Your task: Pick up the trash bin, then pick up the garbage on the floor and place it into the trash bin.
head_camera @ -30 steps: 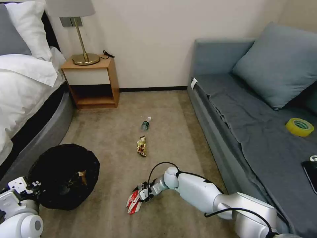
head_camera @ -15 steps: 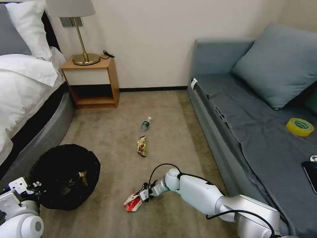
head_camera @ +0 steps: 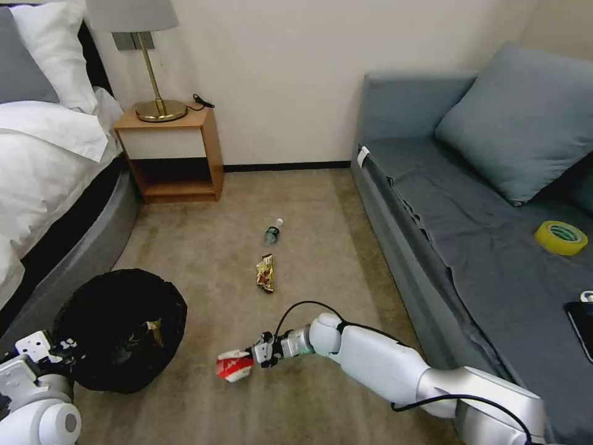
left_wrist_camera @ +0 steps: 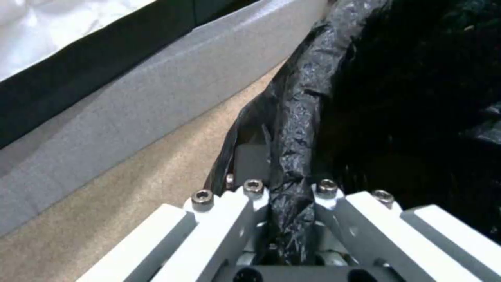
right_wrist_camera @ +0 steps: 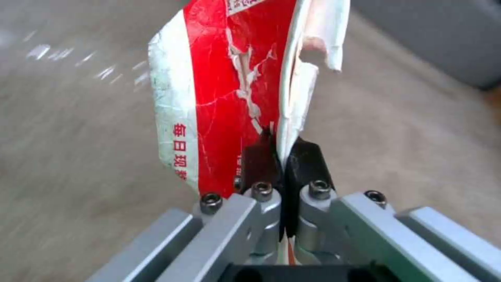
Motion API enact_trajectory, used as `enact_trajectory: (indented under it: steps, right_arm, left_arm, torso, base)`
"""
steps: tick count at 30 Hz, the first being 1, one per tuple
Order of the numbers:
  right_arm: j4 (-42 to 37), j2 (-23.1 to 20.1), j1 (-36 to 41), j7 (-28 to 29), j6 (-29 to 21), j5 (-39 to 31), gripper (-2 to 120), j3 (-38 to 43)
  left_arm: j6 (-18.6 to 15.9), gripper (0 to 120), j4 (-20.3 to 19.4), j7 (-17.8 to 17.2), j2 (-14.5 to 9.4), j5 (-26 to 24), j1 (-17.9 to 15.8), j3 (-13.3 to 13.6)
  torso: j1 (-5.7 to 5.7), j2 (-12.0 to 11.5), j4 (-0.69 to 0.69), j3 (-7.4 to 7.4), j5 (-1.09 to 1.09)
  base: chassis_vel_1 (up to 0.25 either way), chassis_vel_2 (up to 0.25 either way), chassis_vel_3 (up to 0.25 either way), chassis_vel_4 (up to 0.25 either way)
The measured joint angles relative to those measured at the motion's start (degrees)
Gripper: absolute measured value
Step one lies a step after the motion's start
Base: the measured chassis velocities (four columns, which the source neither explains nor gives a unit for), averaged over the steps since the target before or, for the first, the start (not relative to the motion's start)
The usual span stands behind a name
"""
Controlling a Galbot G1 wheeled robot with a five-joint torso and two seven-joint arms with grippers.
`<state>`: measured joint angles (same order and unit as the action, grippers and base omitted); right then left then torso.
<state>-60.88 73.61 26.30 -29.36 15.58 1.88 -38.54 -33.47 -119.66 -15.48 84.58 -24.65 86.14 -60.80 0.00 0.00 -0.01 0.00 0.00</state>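
The trash bin (head_camera: 120, 327), lined with a crinkly black bag, hangs low at the left beside the bed. My left gripper (head_camera: 52, 352) is shut on its rim (left_wrist_camera: 292, 129). A scrap of brown paper (head_camera: 153, 330) lies inside the bin. My right gripper (head_camera: 250, 358) is shut on the red-and-white crushed carton (head_camera: 231, 366), pinched between its black pads (right_wrist_camera: 261, 160) and held above the carpet just right of the bin. Farther out on the floor lie a gold-brown snack wrapper (head_camera: 265, 273) and a small green-labelled bottle (head_camera: 272, 232).
A bed (head_camera: 43, 167) runs along the left and a grey sofa (head_camera: 482, 247) along the right, with a carpet lane between. A wooden nightstand (head_camera: 170, 151) with a brass lamp stands at the far wall. A yellow tape roll (head_camera: 560, 237) sits on the sofa.
My right gripper has lifted the carton off the carpet and carried it left toward the bin. The left arm and bin have stayed put.
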Motion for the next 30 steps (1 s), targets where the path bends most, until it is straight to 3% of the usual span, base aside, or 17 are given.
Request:
enact_trajectory:
  steps: [7, 12, 16, 22, 26, 30]
  right_arm:
    - [-5.1, -1.4, -1.3, 1.9, -2.1, -4.1, 0, 6.9]
    - [-13.2, -2.0, -2.3, 5.9, -7.0, -10.7, 0, 8.9]
    - [-21.1, -0.4, -3.4, 13.0, -13.1, -20.4, 0, 5.8]
    - [-21.7, 3.1, -4.8, 19.5, -15.2, -25.5, 0, -0.8]
    - [-17.6, 6.6, -5.0, 24.4, -15.1, -26.4, 0, -5.9]
    - [-16.4, 8.1, -4.4, 26.2, -15.2, -28.0, 0, -8.0]
  left_arm:
    - [0.0, 2, 0.3, 0.0, -0.3, 0.0, 0.0, 0.1]
    - [0.0, 2, 0.7, 0.0, -0.2, 0.0, -0.3, 0.6]
    - [0.0, 2, 1.0, 0.1, 0.2, 0.2, -0.8, 1.4]
    - [-0.2, 2, 0.9, 0.1, 0.9, 0.4, -1.1, 1.9]
    - [-0.5, 2, 0.0, 0.1, 1.6, 0.5, -1.2, 2.4]
    - [-0.6, 2, -0.2, 0.1, 2.0, 0.7, -1.3, 2.6]
  torso:
    - [0.0, 0.0, 0.0, 0.0, 0.0]
    - [0.0, 0.0, 0.0, 0.0, 0.0]
    - [0.0, 0.0, 0.0, 0.0, -0.01]
    - [0.0, 0.0, 0.01, 0.0, -0.02]
    - [0.0, 0.0, 0.01, 0.0, -0.01]
    - [0.0, 0.0, 0.01, 0.0, -0.01]
  base:
    - [0.0, 0.0, 0.0, 0.0]
    - [0.0, 0.0, 0.0, 0.0]
    - [0.0, 0.0, 0.0, 0.0]
    - [0.0, 0.0, 0.0, 0.0]
    - [0.0, 0.0, 0.0, 0.0]
    - [0.0, 0.0, 0.0, 0.0]
